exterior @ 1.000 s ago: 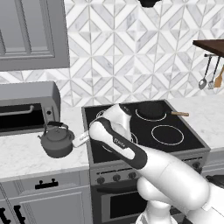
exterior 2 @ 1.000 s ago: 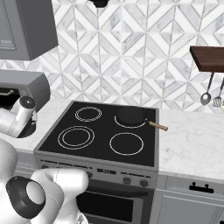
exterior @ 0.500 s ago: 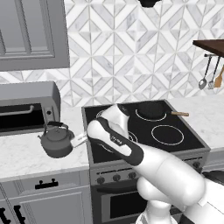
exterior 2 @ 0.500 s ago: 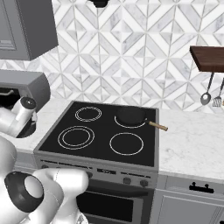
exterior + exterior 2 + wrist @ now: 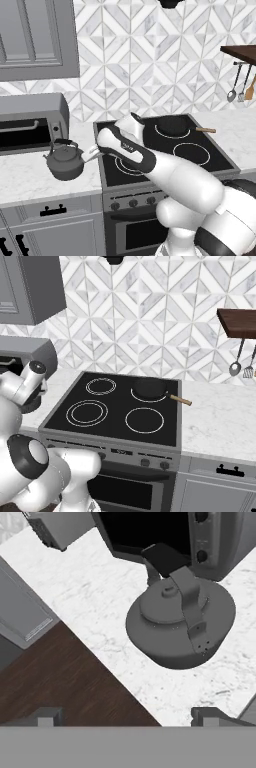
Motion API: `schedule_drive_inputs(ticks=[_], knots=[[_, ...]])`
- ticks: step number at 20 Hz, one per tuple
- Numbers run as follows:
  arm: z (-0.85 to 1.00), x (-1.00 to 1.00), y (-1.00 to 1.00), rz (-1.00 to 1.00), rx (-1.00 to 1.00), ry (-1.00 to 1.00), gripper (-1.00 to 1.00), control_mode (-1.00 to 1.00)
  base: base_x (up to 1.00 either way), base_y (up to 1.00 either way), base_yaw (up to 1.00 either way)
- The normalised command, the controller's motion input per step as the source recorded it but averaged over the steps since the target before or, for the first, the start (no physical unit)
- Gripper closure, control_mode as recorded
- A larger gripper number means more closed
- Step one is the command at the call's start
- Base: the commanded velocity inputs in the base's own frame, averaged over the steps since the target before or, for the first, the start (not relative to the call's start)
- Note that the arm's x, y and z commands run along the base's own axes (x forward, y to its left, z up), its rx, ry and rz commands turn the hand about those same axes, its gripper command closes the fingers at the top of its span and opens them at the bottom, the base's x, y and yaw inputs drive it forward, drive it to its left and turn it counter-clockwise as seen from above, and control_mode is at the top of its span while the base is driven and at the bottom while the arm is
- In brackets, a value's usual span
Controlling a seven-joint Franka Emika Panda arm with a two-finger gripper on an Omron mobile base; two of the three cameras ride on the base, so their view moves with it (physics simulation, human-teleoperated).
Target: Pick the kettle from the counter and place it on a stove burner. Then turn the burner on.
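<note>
**Still pre-grasp: hand open beside the kettle**

Right, your hand (image 5: 91,152) sits just right of the kettle (image 5: 64,160), fingers spread wide, holding nothing. The hand view looks down on the kettle from above, so you're lining up on the arched handle; I'd judge that's the grab point. The kettle stands upright on the counter (image 5: 25,182), in front of the toaster oven (image 5: 31,122), left of the cooktop. The target stove burner (image 5: 87,412) is the big double-ring circle at front left and looks free. A frying pan (image 5: 151,388) sits on a rear burner, handle pointing right, well apart from your path. The toaster oven close behind the kettle limits approach room, so mind it.
</note>
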Motion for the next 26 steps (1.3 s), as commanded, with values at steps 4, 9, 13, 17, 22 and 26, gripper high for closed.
schedule_drive_inputs(ticks=[4,9,13,17,22,26], knots=[[0.00,0.14,0.01,0.00,-0.04,0.00,-1.00,-1.00,0.00,0.00,0.00],[-0.01,0.20,0.00,0.01,-0.03,-0.03,-1.00,-1.00,0.00,0.00,0.00],[-0.08,0.28,0.03,0.01,-0.02,-0.04,-1.00,-1.00,0.00,0.00,0.00],[-0.18,0.24,0.08,0.01,-0.04,0.00,-1.00,-1.00,0.00,0.00,0.00],[-0.25,0.26,0.17,0.01,-0.04,0.00,-1.00,-1.00,0.00,0.00,0.00],[-0.15,0.28,0.19,0.02,-0.02,0.00,-1.00,-1.00,0.00,0.00,0.00]])
